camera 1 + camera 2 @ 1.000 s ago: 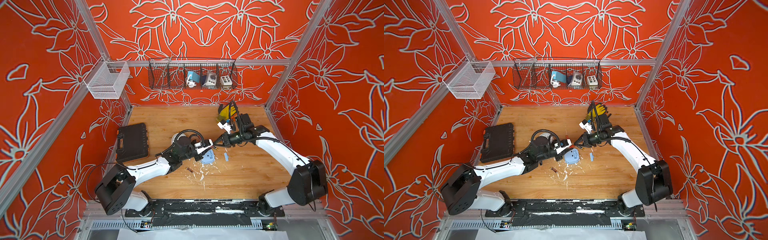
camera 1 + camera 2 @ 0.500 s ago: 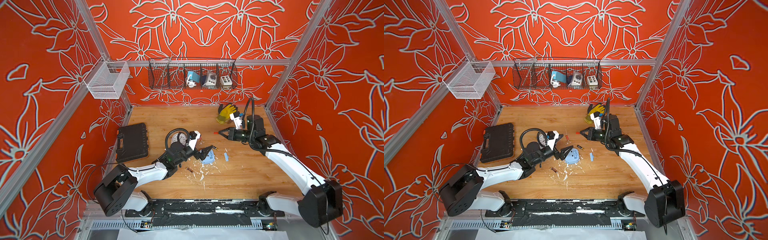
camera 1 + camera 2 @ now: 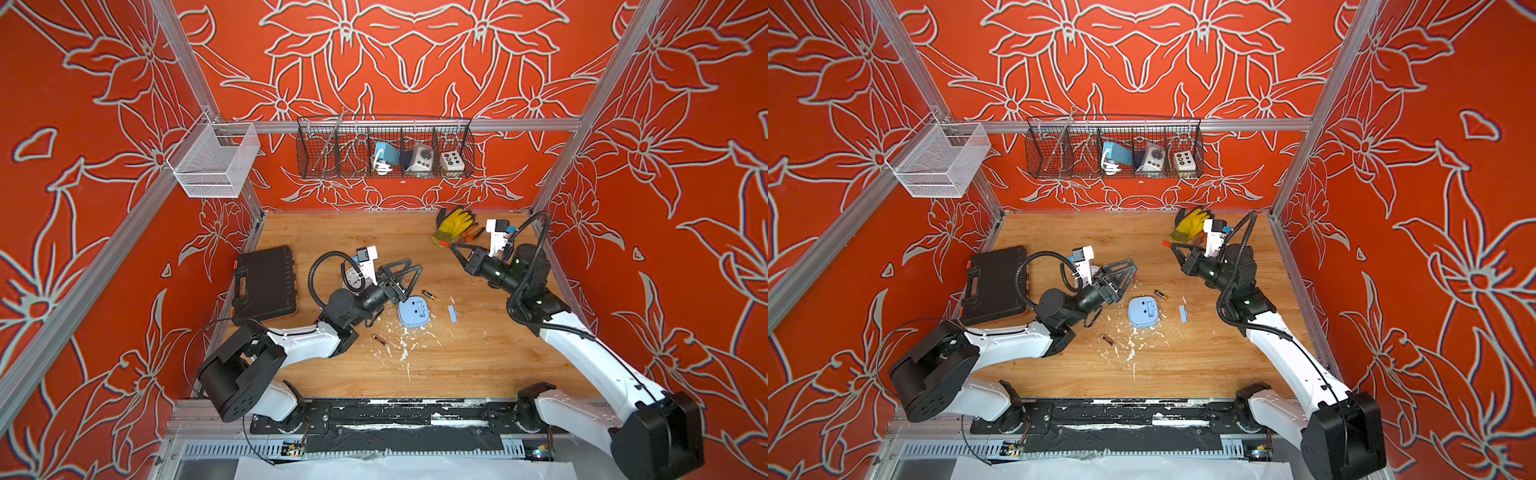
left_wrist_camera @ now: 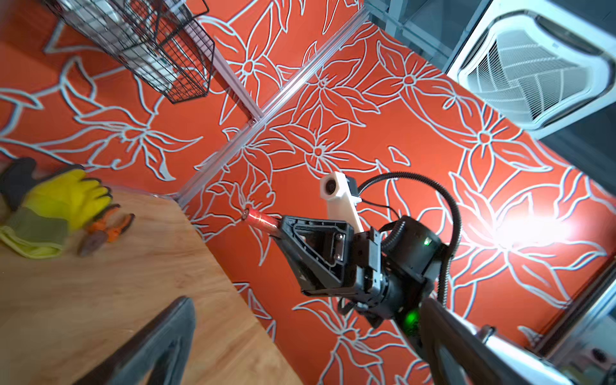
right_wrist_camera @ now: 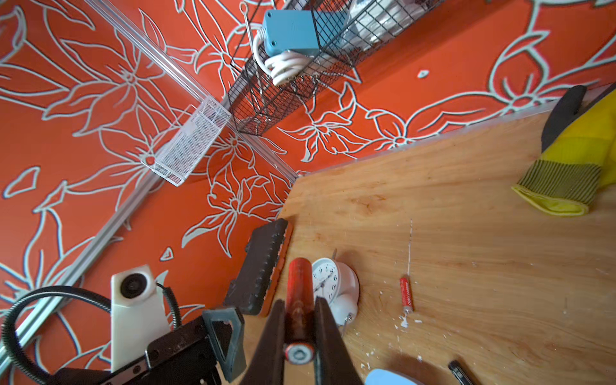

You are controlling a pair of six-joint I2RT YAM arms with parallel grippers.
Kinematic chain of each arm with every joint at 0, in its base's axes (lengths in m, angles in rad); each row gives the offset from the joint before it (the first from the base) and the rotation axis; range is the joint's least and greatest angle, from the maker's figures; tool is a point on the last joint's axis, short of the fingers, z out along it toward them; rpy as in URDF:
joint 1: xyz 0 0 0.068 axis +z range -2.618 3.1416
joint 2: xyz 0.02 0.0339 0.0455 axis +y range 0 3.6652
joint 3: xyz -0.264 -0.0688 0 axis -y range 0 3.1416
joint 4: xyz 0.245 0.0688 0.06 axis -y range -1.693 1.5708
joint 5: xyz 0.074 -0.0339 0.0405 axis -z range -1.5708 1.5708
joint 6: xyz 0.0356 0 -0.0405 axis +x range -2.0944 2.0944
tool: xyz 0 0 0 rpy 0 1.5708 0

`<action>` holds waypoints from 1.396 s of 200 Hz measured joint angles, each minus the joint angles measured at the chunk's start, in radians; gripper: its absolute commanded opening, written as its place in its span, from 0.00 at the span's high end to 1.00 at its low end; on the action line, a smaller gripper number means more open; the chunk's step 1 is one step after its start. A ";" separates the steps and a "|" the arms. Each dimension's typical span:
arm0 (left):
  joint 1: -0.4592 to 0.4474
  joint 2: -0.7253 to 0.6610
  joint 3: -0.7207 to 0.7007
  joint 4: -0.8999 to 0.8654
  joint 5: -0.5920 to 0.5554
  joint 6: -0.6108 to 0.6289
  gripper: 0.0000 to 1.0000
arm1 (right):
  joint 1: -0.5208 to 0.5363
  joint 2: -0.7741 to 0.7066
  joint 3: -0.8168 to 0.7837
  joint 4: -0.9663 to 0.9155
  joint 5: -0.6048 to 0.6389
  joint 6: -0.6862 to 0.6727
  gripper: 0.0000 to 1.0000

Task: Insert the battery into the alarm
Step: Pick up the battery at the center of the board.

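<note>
The blue alarm (image 3: 412, 311) (image 3: 1143, 311) lies back up near the middle of the table (image 3: 478, 365). Its small blue cover (image 3: 452, 313) lies apart from it at its 3 o'clock.

Further out toward the alarm's 1 o'clock, raised off the table, the right gripper (image 3: 451, 246) has its jaws pinching a red battery (image 5: 300, 293) (image 4: 261, 218), most of which pokes out ahead.

The left gripper (image 3: 411, 267) hangs just at the alarm's 11 o'clock, jaws spread wide with nothing between them.

A black battery (image 3: 429, 295) rests close by at the alarm's 1 o'clock, and another loose battery (image 3: 379, 340) at its 7 o'clock. A white clock (image 5: 328, 283) stands behind the left wrist. A black case (image 3: 264, 284) sits at the table's 9 o'clock edge, and a yellow glove (image 3: 455, 222) in the far 1 o'clock corner.
</note>
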 measured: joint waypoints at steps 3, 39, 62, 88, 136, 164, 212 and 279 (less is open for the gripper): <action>-0.003 0.004 0.003 0.005 -0.001 -0.011 0.07 | -0.001 0.000 -0.004 0.013 0.000 0.006 0.95; -0.021 0.084 0.070 0.079 -0.014 -0.147 0.14 | -0.002 0.024 -0.026 0.167 -0.019 0.089 0.95; -0.023 0.149 0.136 0.105 -0.023 -0.211 0.16 | -0.002 0.052 -0.026 0.256 -0.043 0.137 0.95; -0.023 0.195 0.187 0.114 -0.035 -0.272 0.23 | -0.002 0.069 -0.026 0.317 -0.074 0.168 0.95; -0.024 0.266 0.262 0.138 -0.046 -0.351 0.36 | -0.002 0.072 -0.026 0.360 -0.143 0.172 0.95; -0.023 0.283 0.282 0.156 -0.053 -0.376 0.45 | -0.002 0.072 -0.026 0.360 -0.173 0.164 0.96; -0.023 0.309 0.307 0.179 -0.053 -0.408 0.59 | -0.002 0.063 -0.028 0.344 -0.207 0.138 0.96; -0.020 0.318 0.309 0.187 -0.053 -0.431 0.76 | -0.002 0.042 -0.039 0.309 -0.225 0.116 0.96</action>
